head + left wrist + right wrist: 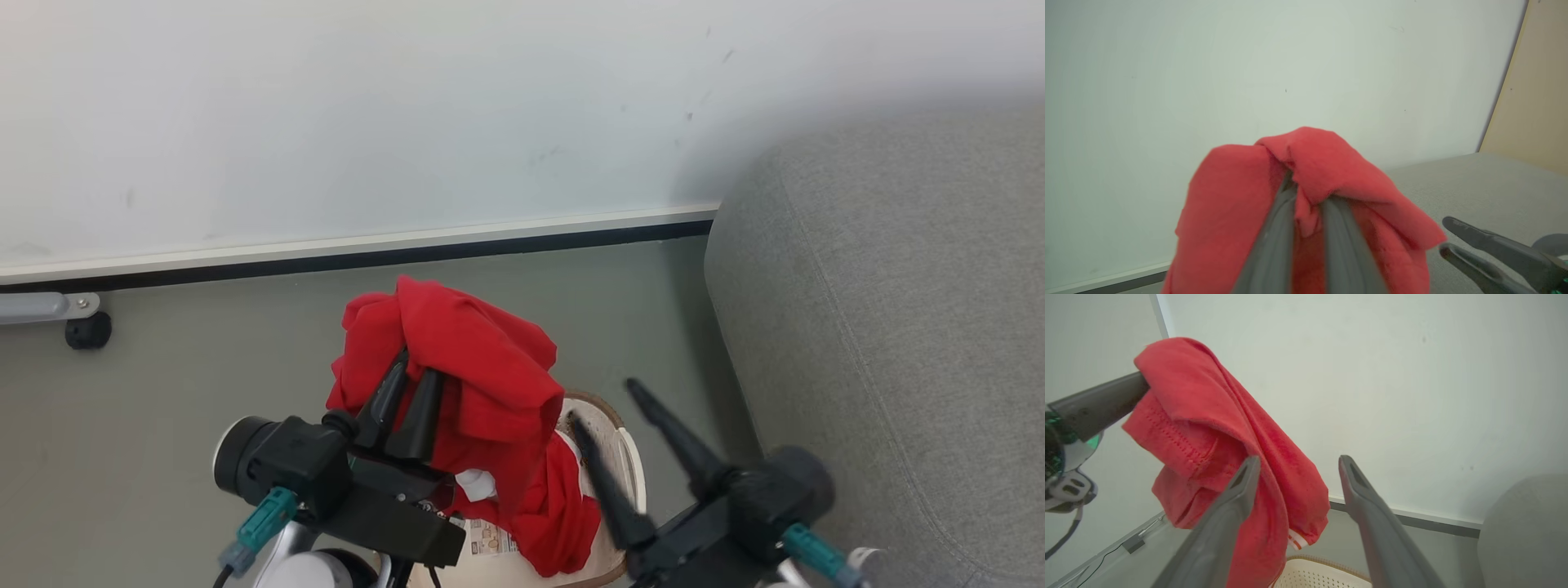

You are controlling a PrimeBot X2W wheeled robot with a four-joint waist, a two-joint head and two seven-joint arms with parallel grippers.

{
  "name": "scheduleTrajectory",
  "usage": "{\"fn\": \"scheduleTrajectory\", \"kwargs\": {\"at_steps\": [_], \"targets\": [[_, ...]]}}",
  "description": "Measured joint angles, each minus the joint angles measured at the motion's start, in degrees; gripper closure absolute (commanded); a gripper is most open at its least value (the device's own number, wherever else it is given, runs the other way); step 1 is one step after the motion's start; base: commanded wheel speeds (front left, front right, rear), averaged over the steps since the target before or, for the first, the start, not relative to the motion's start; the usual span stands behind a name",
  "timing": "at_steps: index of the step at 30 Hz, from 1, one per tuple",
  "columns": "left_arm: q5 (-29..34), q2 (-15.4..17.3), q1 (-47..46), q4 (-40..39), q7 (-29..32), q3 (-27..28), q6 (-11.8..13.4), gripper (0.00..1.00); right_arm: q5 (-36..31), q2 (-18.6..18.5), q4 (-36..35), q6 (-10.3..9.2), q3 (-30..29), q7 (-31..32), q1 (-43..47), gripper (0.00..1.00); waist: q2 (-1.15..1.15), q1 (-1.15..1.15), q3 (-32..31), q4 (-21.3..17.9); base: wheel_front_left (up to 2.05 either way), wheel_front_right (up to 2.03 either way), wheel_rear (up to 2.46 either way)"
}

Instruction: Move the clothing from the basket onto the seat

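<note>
Clothing [482, 384] hangs gripped in the closed left tool [416, 374] above the basket [633, 469]; right tool [602, 401] gapes wide, empty, alongside. Grey floor [163, 400], white wall [408, 122], grey seat [882, 327] at right.

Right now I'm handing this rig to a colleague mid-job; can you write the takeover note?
Left gripper: shut on the bright red soft garment, held up above the cream-white perforated plastic basket; the garment's lower folds hang over the basket.
Right gripper: open, holding nothing, beside the hanging garment.
The large grey fabric sofa stands to the robot's right; the garment is not yet on it.
Done: garment picked up.
Left: pass it to the right gripper, then carry it right and release it on the sofa.
</note>
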Motion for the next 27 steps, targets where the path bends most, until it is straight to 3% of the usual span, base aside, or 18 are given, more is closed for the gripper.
{"fn": "scheduleTrajectory", "kwargs": {"at_steps": [9,22,23,24,25,27], "targets": [[0.0,0.16,-0.02,-0.08,0.49,-0.21,0.0,1.0,0.01,1.64,1.19,3.91,6.71,1.86,-2.56,0.0,0.0,0.0,0.43,0.57,0.0,0.0,0.0],[0.01,0.05,-0.36,-0.51,1.1,-0.9,-0.07,1.0,0.77,2.38,9.88,5.52,10.79,3.14,-12.17,0.0,0.0,0.0,1.25,1.61,0.0,0.0,0.0],[0.01,0.07,-0.37,-0.51,1.1,-0.9,-0.07,1.0,0.96,2.38,10.51,5.55,11.01,3.13,-12.78,0.24,0.0,0.0,1.3,1.69,0.0,0.0,0.0],[0.01,0.05,-0.42,-0.51,1.1,-0.91,-0.07,1.0,1.16,2.4,10.98,5.56,11.13,3.12,-13.21,0.65,0.0,0.0,1.33,1.76,0.0,0.0,0.0],[0.01,0.05,-0.47,-0.51,1.1,-0.92,-0.07,1.0,1.25,2.41,11.54,5.56,11.33,3.12,-13.61,1.0,0.0,0.0,1.35,1.82,0.0,0.0,0.0],[0.01,0.04,-0.54,-0.51,1.1,-0.93,-0.07,1.0,1.7,2.42,12.43,5.72,11.78,3.09,-14.2,1.0,0.0,0.0,1.39,1.94,0.0,0.0,0.0]]}}
